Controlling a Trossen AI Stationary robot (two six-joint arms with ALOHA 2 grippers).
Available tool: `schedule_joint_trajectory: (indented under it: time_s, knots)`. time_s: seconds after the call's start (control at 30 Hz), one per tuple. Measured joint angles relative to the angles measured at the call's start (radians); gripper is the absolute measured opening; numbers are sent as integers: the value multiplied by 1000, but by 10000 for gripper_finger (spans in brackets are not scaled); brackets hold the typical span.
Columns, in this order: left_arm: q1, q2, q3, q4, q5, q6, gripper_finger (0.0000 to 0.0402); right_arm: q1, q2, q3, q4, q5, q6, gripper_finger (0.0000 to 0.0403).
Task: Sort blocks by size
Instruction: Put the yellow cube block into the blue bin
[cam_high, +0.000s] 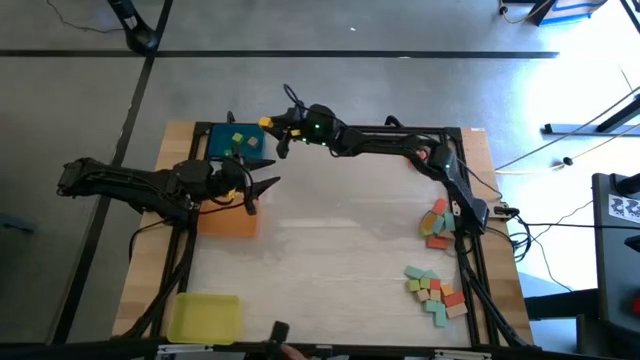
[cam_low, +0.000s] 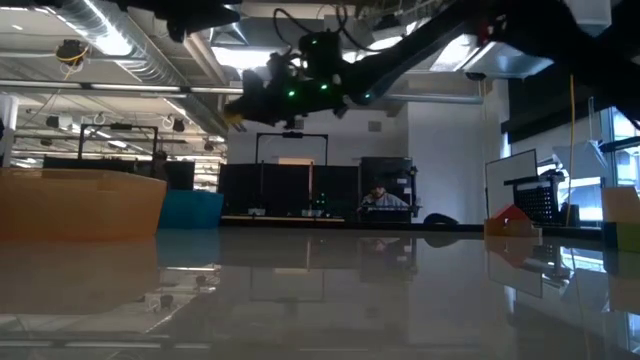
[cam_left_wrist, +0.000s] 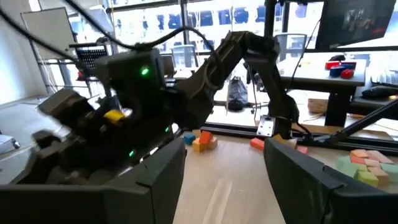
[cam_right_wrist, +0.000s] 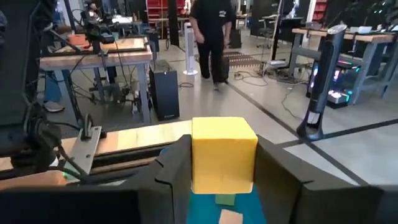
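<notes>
Right gripper is clamped on a yellow wooden cube, held above the flat blue square tray at the far left of the pale wooden tabletop. Left gripper hangs with fingers apart by the flat orange square tray. Remaining small coloured wooden blocks lie loose near the tabletop's right edge. Beyond, a workshop floor carries benches and a walking person.

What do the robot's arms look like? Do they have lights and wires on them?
Both arms are dark, almost black, built from jointed segments. The right gripper has small green lights glowing near its wrist and thin black cables looping over it. The left gripper ends in two dark, flat, pointed fingers.
</notes>
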Motion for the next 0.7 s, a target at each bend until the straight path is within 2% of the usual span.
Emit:
schedule_joint_trajectory:
  time_s: [0.23, 0.47, 0.7]
  knots:
    - [1, 0, 0, 11, 0, 5, 205, 0, 173, 228, -34, -46, -8, 143]
    - [7, 0, 0, 8, 0, 3, 205, -8, 339, 439, -39, -34, -12, 143]
    - [7, 0, 0, 7, 0, 6, 205, -27, 400, 499, -31, 59, -35, 143]
